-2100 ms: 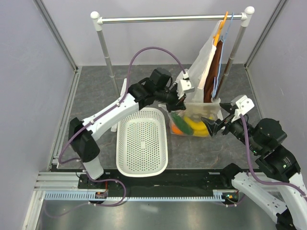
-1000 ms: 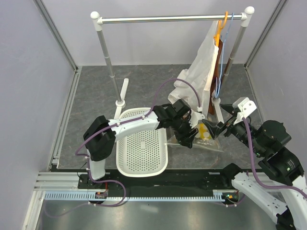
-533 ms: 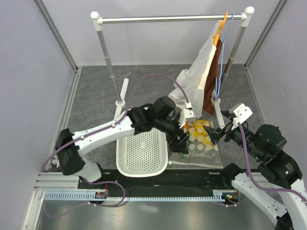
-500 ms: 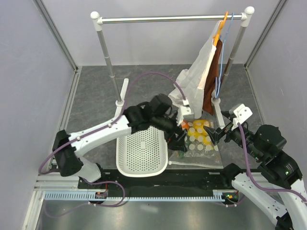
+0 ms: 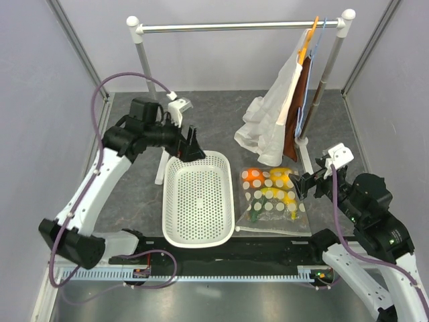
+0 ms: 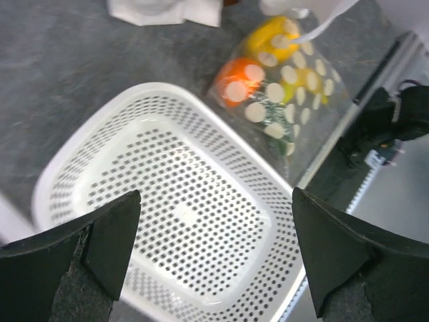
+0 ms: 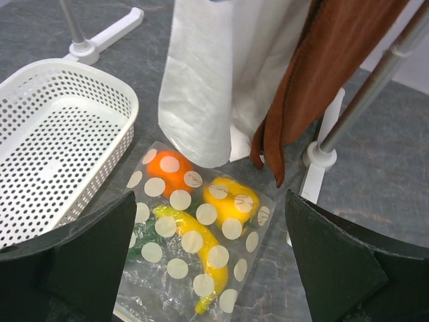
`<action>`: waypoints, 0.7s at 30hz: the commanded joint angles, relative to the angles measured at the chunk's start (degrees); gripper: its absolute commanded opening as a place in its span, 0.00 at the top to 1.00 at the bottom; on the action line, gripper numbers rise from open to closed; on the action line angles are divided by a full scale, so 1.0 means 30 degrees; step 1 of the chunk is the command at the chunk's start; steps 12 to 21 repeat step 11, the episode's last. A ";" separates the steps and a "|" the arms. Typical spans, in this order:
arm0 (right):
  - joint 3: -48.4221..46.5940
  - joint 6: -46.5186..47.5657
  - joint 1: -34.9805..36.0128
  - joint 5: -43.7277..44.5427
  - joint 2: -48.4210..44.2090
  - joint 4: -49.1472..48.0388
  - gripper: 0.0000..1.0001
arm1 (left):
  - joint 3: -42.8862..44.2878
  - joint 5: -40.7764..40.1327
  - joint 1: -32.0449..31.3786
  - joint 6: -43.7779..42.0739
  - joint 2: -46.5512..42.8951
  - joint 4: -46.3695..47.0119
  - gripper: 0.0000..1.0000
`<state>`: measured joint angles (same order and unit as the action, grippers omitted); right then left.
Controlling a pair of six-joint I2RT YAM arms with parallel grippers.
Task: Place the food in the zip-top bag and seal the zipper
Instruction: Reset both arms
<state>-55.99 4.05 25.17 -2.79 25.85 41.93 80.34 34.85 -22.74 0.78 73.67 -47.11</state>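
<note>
The zip-top bag (image 5: 271,201), clear with white dots, lies flat on the table right of the basket. Through it I see the food: an orange (image 7: 164,171), a yellow pepper (image 7: 231,198), a banana (image 7: 198,251) and a green cucumber (image 7: 137,245). The zipper (image 5: 271,230) runs as a straight strip along the bag's near edge. My left gripper (image 5: 192,144) hangs open over the basket's far rim, away from the bag (image 6: 288,100), holding nothing. By the bag's right edge my right gripper (image 5: 308,184) is open and empty, looking down on the bag (image 7: 151,295).
A white perforated basket (image 5: 166,201) stands left of the bag. A clothes rack spans the back, with a white cloth (image 5: 275,127) and a brown cloth (image 5: 295,114) hanging just behind the bag. The rack's right foot (image 5: 307,153) is close to my right gripper.
My left gripper opened, let go of the bag and drew back left to the basket's far corner. The bag now lies uncovered and flat. My right gripper barely moved.
</note>
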 commanded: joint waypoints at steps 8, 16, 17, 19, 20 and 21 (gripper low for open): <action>0.1289 -0.2903 -0.2266 0.2744 -0.0002 -0.1438 0.02 | -0.3339 -0.6988 0.2540 -0.1899 -0.5393 -0.1230 0.00; 0.1348 -0.2904 -0.2354 0.2716 -0.0206 -0.1497 0.02 | -0.3809 -0.7572 0.2805 -0.1899 -0.6039 -0.1141 0.00; 0.1348 -0.2904 -0.2354 0.2716 -0.0206 -0.1497 0.02 | -0.3809 -0.7572 0.2805 -0.1899 -0.6039 -0.1141 0.00; 0.1348 -0.2904 -0.2354 0.2716 -0.0206 -0.1497 0.02 | -0.3809 -0.7572 0.2805 -0.1899 -0.6039 -0.1141 0.00; 0.1348 -0.2904 -0.2354 0.2716 -0.0206 -0.1497 0.02 | -0.3809 -0.7572 0.2805 -0.1899 -0.6039 -0.1141 0.00; 0.1348 -0.2904 -0.2354 0.2716 -0.0206 -0.1497 0.02 | -0.3809 -0.7572 0.2805 -0.1899 -0.6039 -0.1141 0.00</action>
